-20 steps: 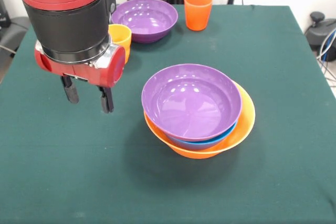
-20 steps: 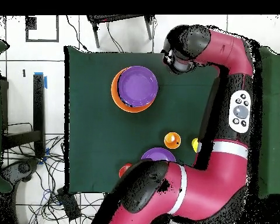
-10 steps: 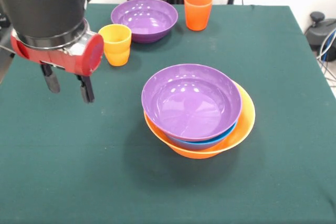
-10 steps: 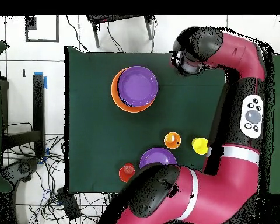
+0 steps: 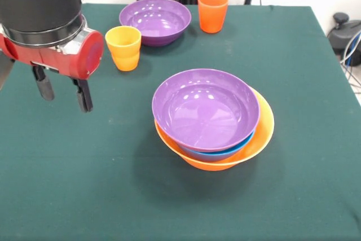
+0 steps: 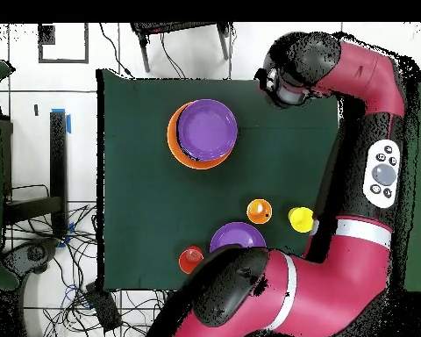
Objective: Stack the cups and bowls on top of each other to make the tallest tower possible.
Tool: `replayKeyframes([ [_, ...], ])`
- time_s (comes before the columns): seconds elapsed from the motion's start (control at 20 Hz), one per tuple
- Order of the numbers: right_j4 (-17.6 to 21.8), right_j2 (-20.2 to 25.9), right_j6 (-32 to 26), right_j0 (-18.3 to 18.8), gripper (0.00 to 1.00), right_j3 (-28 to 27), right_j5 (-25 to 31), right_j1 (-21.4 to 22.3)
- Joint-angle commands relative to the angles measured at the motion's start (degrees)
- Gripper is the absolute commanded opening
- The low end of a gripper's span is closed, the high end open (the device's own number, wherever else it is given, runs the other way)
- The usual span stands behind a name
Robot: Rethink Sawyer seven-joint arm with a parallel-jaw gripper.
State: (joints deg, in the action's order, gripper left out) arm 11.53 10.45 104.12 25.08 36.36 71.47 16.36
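The empty end effector (image 5: 61,93), fingers spread, has drifted away from the 3-bowl tower (image 5: 213,118) toward the desk (image 5: 293,55) edge, uncovering the yellow cup (image 5: 124,47) beside the loose purple bowl (image 5: 155,21), probably its next pick.

I see green-covered table (image 6: 144,175) on pale tiled floor (image 6: 74,70); cables (image 6: 69,237) tangled beside table edge; black chair legs (image 6: 181,39) beyond one end.
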Motion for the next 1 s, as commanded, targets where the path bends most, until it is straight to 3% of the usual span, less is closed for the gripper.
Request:
replayKeyframes([
  [0.05, 2.6, 5.5, -17.3, -2.1, 1.0, 1.5, 1.1, -1.5],
  [0.5, 3.4, 5.9, -16.4, -3.2, 1.0, 0.5, -2.5, -3.4],
  [0.7, 3.1, 5.4, -16.3, -2.9, 1.0, 3.3, -3.5, -2.3],
  [1.0, 2.7, 2.8, -15.8, -1.0, 1.0, 18.4, -8.6, 6.0],
])
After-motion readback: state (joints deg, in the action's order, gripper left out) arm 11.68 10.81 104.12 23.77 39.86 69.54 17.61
